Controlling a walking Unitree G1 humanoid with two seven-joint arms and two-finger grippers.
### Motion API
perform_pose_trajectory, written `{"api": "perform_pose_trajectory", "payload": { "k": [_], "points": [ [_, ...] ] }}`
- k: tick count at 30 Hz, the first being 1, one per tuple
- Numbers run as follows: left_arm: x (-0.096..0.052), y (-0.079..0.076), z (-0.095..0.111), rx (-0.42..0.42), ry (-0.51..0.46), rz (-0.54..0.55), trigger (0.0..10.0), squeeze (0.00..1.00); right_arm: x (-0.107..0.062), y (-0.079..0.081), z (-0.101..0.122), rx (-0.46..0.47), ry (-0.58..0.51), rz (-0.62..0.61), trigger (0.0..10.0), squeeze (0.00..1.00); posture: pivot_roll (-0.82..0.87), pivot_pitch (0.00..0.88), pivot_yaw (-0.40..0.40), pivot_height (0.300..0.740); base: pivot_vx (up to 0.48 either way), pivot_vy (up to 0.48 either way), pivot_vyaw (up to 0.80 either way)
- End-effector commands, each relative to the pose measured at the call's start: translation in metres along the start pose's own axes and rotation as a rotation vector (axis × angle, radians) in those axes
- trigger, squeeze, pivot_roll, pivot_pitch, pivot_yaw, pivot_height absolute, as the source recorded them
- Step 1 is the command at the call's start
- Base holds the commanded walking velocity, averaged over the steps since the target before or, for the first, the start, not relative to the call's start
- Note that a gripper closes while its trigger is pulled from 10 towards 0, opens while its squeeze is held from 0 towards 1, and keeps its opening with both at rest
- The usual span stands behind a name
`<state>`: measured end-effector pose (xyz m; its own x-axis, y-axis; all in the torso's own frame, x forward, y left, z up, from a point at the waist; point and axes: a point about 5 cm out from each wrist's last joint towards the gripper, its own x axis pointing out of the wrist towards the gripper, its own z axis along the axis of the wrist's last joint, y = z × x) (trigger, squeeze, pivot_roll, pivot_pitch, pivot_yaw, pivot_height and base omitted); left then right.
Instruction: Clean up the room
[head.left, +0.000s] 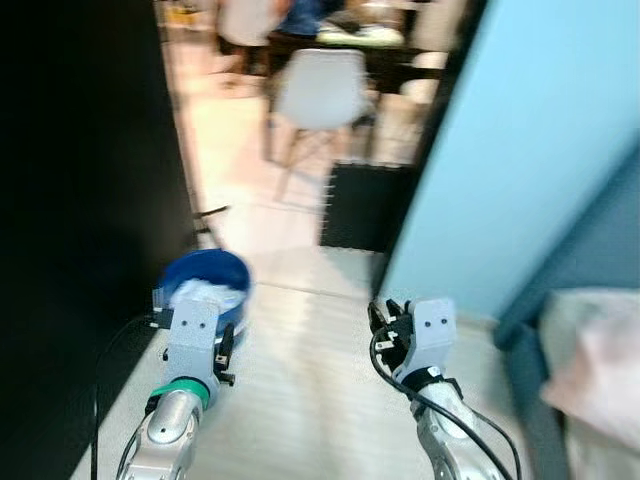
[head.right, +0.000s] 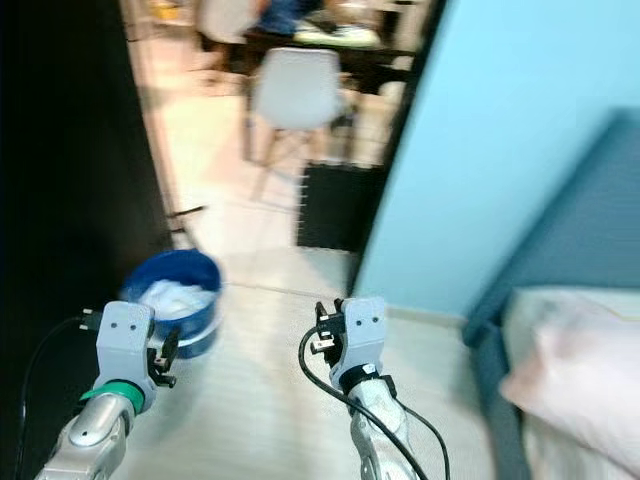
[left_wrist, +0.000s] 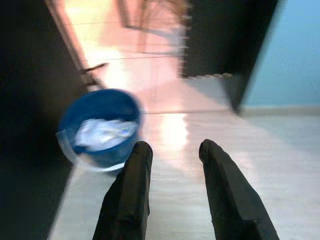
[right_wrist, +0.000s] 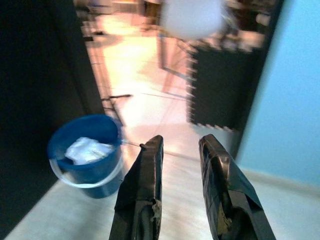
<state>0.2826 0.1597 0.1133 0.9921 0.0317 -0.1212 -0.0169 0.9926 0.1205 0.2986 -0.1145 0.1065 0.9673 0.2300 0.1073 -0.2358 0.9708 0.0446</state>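
A blue bucket (head.left: 207, 284) with white crumpled stuff inside stands on the pale floor by the dark wall on the left. My left gripper (left_wrist: 172, 146) hovers just short of the bucket, open, with nothing between its black fingers (left_wrist: 131, 185). In the left eye view its grey wrist block (head.left: 192, 335) partly covers the bucket's near side. My right gripper (right_wrist: 181, 138) is held out over the middle of the floor, to the right of the bucket (right_wrist: 87, 152). It is open and holds nothing. The views are blurred.
A dark wall or cupboard (head.left: 80, 200) runs along the left, and a light blue wall (head.left: 520, 150) along the right. A black foam mat (head.left: 365, 205) leans in the doorway ahead. Beyond it stand a white chair (head.left: 320, 85) and a dark table. A bed with a pillow (head.left: 595, 350) is at the right.
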Motion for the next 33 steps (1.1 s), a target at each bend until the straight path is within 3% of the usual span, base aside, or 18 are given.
{"api": "perform_pose_trajectory", "payload": {
  "k": [1,8,17,33],
  "points": [
    [-0.002,-0.001,-0.006,-0.008,0.034,-0.015,10.0,0.0,0.001,0.001,-0.001,0.012,0.011,0.0,10.0,0.0,-0.04,0.096,0.038,0.74,0.0,0.0,-0.8],
    [-0.002,-0.004,-0.004,-0.018,0.027,-0.052,10.0,0.0,0.001,0.001,-0.002,0.012,0.013,-0.001,10.0,0.0,-0.04,0.093,0.04,0.74,0.0,0.0,-0.8],
    [0.002,-0.003,0.005,0.034,-0.04,-0.093,10.0,0.0,0.001,0.001,-0.001,0.011,0.007,0.001,10.0,0.0,-0.04,0.083,0.043,0.74,0.0,0.0,-0.8],
    [0.005,-0.008,0.015,0.02,-0.093,-0.141,10.0,0.0,0.003,0.0,0.004,0.009,-0.012,0.003,10.0,0.0,-0.05,0.07,0.046,0.74,0.0,0.0,-0.8]
  ]
}}
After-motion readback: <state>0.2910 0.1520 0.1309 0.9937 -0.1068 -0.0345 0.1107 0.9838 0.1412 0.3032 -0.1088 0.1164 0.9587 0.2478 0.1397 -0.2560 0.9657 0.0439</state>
